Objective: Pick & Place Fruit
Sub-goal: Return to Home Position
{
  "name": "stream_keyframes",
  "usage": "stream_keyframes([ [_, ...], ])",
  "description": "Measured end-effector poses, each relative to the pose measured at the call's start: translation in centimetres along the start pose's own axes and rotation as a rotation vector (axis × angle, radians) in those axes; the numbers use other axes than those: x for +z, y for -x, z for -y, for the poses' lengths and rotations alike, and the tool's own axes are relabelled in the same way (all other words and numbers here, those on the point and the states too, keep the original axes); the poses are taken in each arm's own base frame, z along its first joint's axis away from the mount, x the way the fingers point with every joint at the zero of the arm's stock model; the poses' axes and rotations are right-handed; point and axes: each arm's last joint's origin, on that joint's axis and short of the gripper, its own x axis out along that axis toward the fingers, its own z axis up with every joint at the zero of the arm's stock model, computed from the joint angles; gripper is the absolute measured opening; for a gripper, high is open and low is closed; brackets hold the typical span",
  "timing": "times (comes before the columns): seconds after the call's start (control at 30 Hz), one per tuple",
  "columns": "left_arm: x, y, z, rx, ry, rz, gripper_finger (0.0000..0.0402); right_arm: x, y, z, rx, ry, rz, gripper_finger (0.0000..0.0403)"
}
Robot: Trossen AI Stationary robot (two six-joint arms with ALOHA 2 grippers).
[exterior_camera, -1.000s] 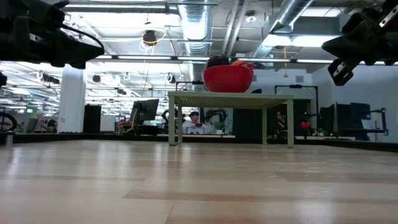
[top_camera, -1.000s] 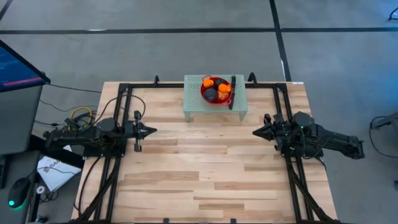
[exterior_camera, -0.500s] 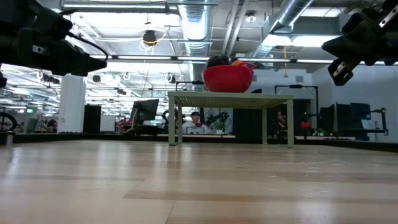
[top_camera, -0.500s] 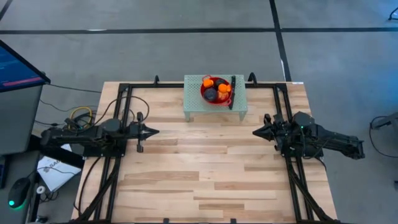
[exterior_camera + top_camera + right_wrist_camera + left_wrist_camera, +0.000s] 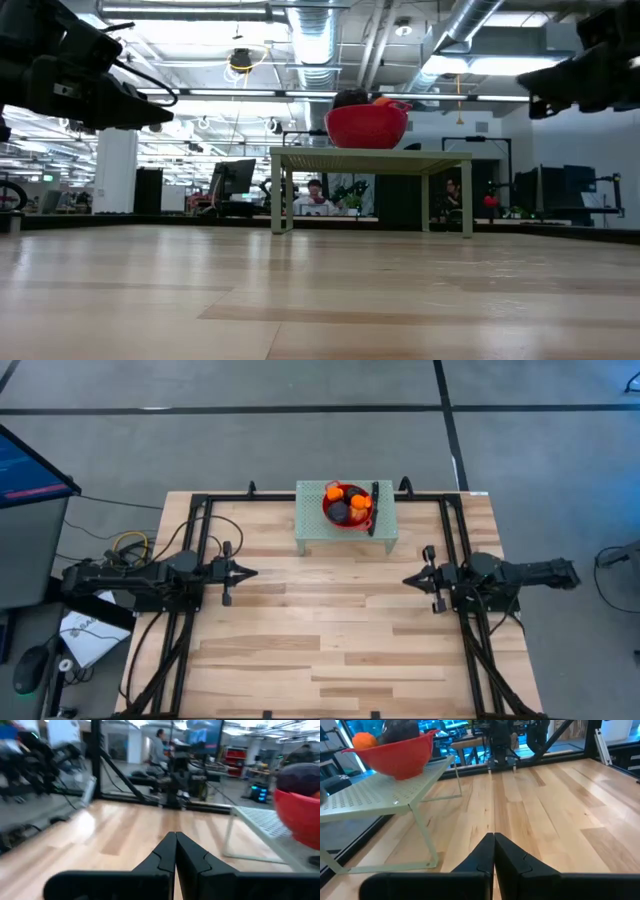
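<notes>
Orange and dark purple fruit (image 5: 347, 501) lie piled in a red bowl (image 5: 332, 516) that stands on a pale green perforated stand (image 5: 318, 530) at the table's far middle. In the low view the bowl (image 5: 366, 126) shows fruit above its rim. My left gripper (image 5: 252, 572) is shut at the table's left side and points level toward the right. My right gripper (image 5: 406, 580) is shut at the right side and points toward the left. Both hang above the bare wood, well short of the stand. The wrist views show each pair of fingers shut together, left gripper (image 5: 494, 837) and right gripper (image 5: 175, 836).
A dark bar (image 5: 374, 507) lies on the stand beside the bowl. Black frame rails (image 5: 200, 520) run along the table's left, right and far edges. Bare wooden tabletop (image 5: 330, 620) spreads between the arms and toward the near edge. A person shows in the room beyond the table.
My right arm has swung so that it lies square to the table's right edge, and its wrist has rolled; the gripper now points straight toward the left. My left gripper has crept a little toward the table's middle and tipped slightly down. Both stay shut.
</notes>
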Motion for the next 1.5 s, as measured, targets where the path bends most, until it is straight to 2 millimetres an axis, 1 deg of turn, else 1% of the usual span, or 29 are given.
stream_keyframes([
  [0.23,0.00,-0.08,0.01,-0.001,0.000,-0.003,0.0004,0.03,0.02,-0.44,0.058,-0.155,0.001,0.0001],
  [0.5,0.05,-0.08,0.00,0.000,0.000,0.003,0.0004,0.22,0.01,-0.61,0.078,-0.160,0.021,0.0001],
  [0.6,0.07,-0.08,-0.01,0.000,0.000,0.005,0.0004,-0.21,-0.16,-0.67,0.079,-0.157,-0.029,0.0001],
  [1.4,0.16,-0.11,-0.02,0.002,0.000,0.013,0.0004,-0.25,-0.16,-0.67,0.079,-0.158,-0.031,0.0001],
  [1.5,0.30,-0.06,0.39,-0.016,-0.004,0.026,0.0004,-0.27,-0.16,-0.67,0.079,-0.158,-0.031,0.0001],
])
